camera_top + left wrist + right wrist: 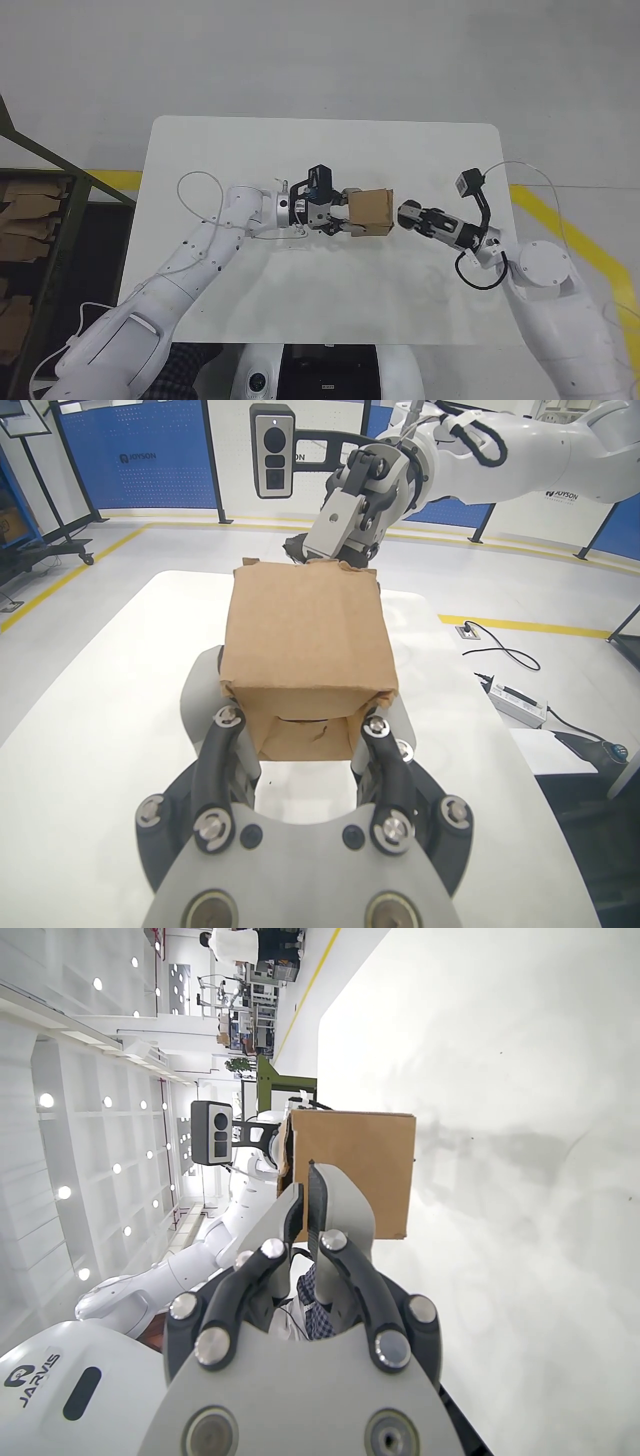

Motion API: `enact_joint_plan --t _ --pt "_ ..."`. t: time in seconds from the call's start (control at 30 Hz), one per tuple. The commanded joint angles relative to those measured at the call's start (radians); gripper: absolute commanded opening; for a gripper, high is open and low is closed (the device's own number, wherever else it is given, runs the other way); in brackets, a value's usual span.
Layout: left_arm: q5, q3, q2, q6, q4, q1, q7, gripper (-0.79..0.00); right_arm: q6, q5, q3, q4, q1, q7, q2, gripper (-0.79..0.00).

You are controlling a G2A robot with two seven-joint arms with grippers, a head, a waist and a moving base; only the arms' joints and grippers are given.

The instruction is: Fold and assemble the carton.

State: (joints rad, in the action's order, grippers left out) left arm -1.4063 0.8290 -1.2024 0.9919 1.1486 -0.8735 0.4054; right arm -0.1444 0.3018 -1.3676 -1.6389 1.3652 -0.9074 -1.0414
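Firmly, left claw [302, 727] tight around carton [305, 635], right claw [306, 1190] nearly together just off its far edge.

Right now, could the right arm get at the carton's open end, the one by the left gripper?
Probably not. The left gripper clasps the carton at that end, straddling it, and the right gripper sits at the opposite end, the whole carton between.

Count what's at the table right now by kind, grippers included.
Brown carton: 1
Grippers: 2 (left gripper, right gripper)
Total: 3
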Motion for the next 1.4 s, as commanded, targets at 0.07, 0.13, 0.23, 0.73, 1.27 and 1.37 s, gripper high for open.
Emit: enact_joint_plan --t 0.07,0.13,0.23,0.73,1.27,1.37 --pt "0.001 0.0 -0.001 0.002 0.002 0.0 -0.002 -0.351 0.002 -0.006 0.018 0.005 -0.013 -0.009 -0.001 -0.785" --pt "0.002 -0.001 -0.001 0.001 0.003 0.0 -0.003 -0.354 0.003 -0.011 0.031 0.008 -0.022 -0.018 -0.003 -0.785" --pt "0.0 -0.002 -0.002 0.0 0.004 0.0 -0.006 -0.354 0.004 -0.018 0.049 0.01 -0.033 -0.015 -0.005 -0.785" --pt "-0.004 -0.007 -0.01 -0.033 -0.103 0.015 -0.034 -0.339 -0.009 -0.016 -0.03 0.01 0.023 0.089 0.004 -0.785" --pt "-0.087 -0.045 -0.023 -0.084 -0.238 0.039 0.003 0.0 -0.046 -0.042 0.039 0.056 -0.001 0.151 -0.01 -0.785" --pt "-0.089 -0.05 -0.027 -0.084 -0.261 0.047 0.006 0.0 -0.064 -0.05 0.053 0.072 -0.013 0.167 -0.013 -0.785"
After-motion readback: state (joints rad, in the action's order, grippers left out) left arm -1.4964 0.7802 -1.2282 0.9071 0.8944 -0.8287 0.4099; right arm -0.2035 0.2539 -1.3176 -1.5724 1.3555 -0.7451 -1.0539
